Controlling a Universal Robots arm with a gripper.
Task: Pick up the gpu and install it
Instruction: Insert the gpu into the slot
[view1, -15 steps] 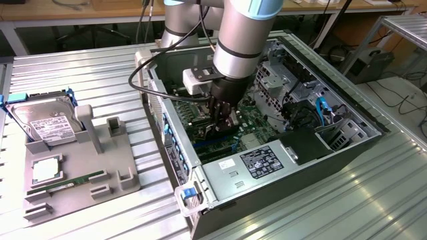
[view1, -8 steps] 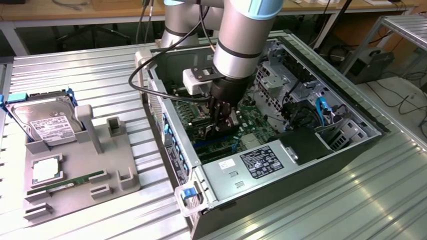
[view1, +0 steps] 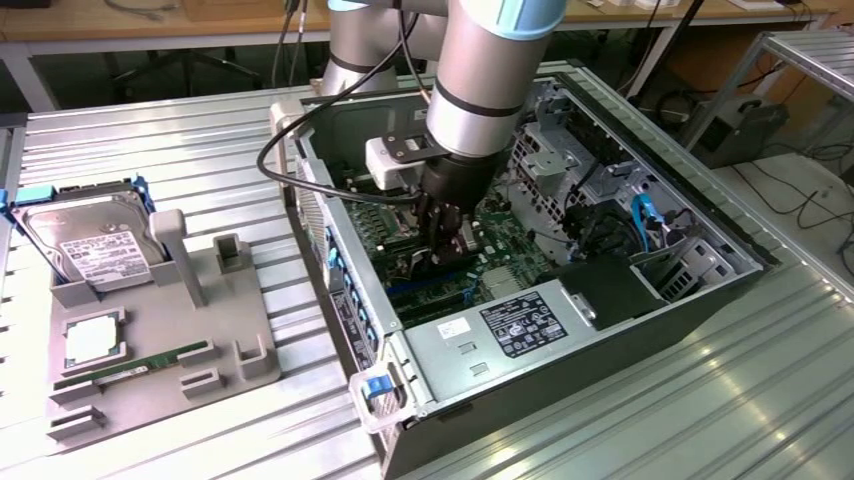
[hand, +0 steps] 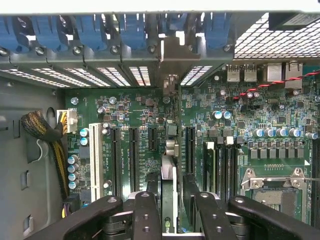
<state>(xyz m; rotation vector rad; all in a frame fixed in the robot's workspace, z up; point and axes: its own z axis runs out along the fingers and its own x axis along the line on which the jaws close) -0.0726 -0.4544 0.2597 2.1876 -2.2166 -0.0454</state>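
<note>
My gripper (view1: 446, 238) reaches down inside the open computer case (view1: 694, 300), just above the green motherboard (view1: 514, 255). It is opening around the gpu (hand: 169, 175), which the wrist view shows edge-on as a thin upright card between my two black fingers (hand: 147, 212). The card runs along the motherboard's expansion slots (hand: 134, 155), and its silver end bracket (hand: 170, 60) stands against the case's rear slot openings under the blue clips (hand: 135, 30). In the exterior view the gpu (view1: 447, 262) is a dark shape below the fingers, largely hidden by the arm.
A grey parts holder (view1: 174, 340) on the exterior view's left carries a silver hard drive (view1: 91, 245), a RAM stick (view1: 134, 365) and a small square chip (view1: 94, 338). Inside the case are the power supply (view1: 514, 325), drive cages (view1: 567, 150) and a braided cable bundle (hand: 42, 130).
</note>
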